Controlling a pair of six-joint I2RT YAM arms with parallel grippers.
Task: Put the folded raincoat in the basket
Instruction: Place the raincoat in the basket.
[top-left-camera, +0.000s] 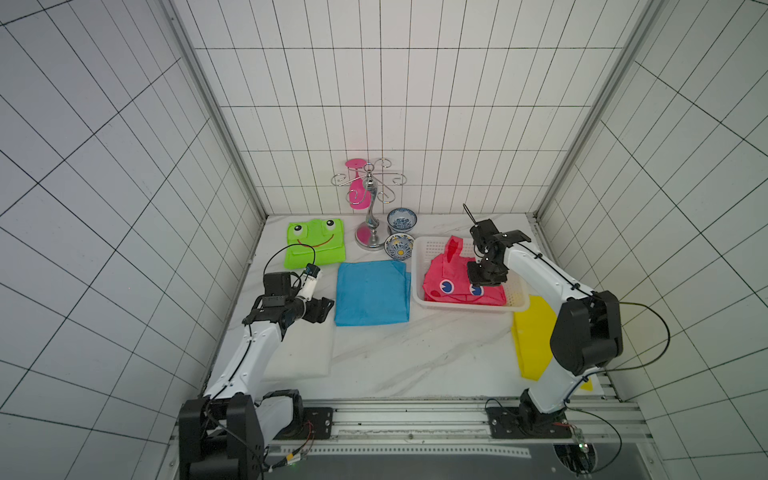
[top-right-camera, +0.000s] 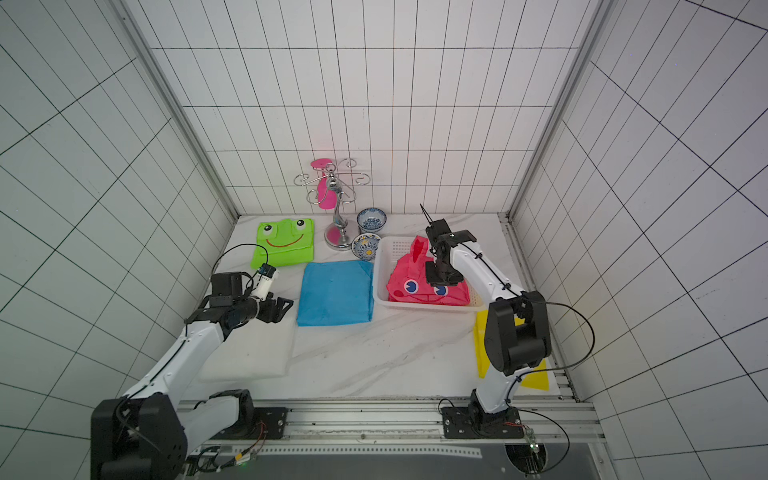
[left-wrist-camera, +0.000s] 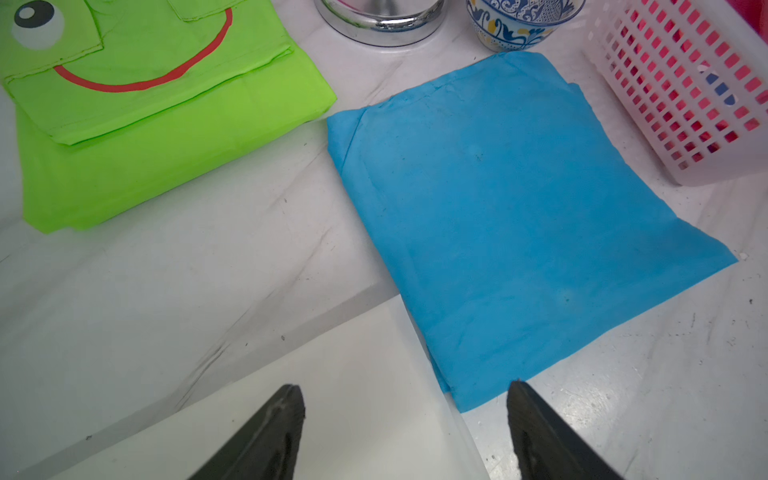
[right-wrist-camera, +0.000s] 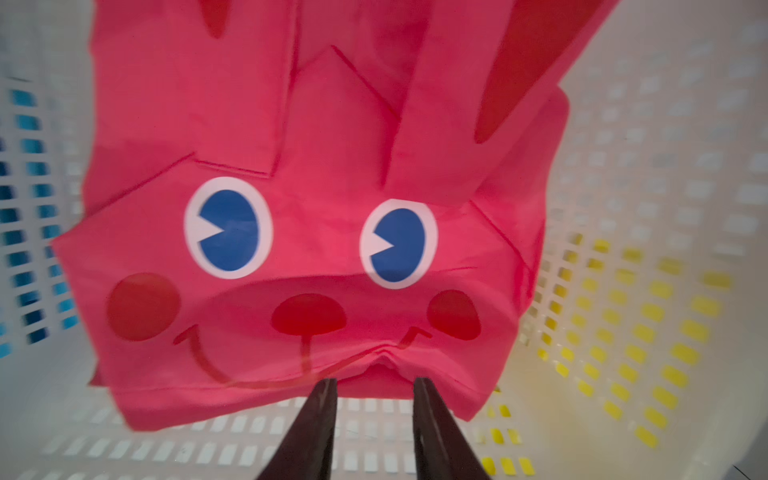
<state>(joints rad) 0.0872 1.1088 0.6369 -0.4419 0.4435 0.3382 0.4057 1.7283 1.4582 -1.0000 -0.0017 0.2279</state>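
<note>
My right gripper (right-wrist-camera: 374, 384) points down into the basket (right-wrist-camera: 644, 187). Its two fingers stand a little way apart, with a narrow gap between them. The tips sit right at the near edge of the pink raincoat (right-wrist-camera: 291, 249), under the bunny's smile. The cloth is bunched up there in a small pucker. I don't think I am squeezing it.

The pink raincoat lies inside the basket, face up, so I can see its blue eyes and red cheeks. It fills most of the floor. One long ear stands up near the far wall. So I think the job is almost done.

This coat looks very light and very soft. It is thin and floppy, and I think it is a bit slippery too. It won't break. But the folds could slide open if I pull on just one layer. The best place to hold it is the thick folded edge by the chin, where many layers lie together.

My left gripper (left-wrist-camera: 405, 390) is well apart from all this. Its fingers are wide and hold nothing. It hangs low by the near corner of the blue raincoat (left-wrist-camera: 519, 208), which lies flat on the table just beside the basket. The green frog raincoat (left-wrist-camera: 145, 124) lies farther back.
</note>
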